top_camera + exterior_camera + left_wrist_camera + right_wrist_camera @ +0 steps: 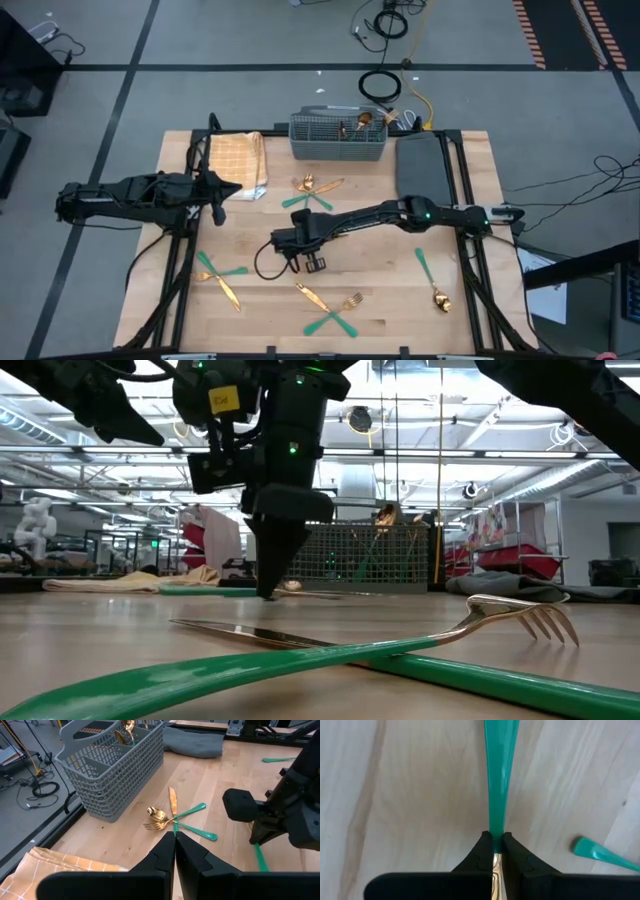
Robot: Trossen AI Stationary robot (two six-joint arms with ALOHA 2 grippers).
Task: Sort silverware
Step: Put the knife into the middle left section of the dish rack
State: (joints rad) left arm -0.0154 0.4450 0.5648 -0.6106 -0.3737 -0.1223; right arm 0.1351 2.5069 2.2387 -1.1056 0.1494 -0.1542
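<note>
So the right gripper (495, 851) is clamped shut on a teal-handled utensil (500, 775) at centre frame in the high view. I'd lift straight up, slowly, toward the grey basket (338, 139) at top centre. Only the wrist view shows the pinch; overhead hides it. The left gripper (175, 851) waits closed and empty.
</note>
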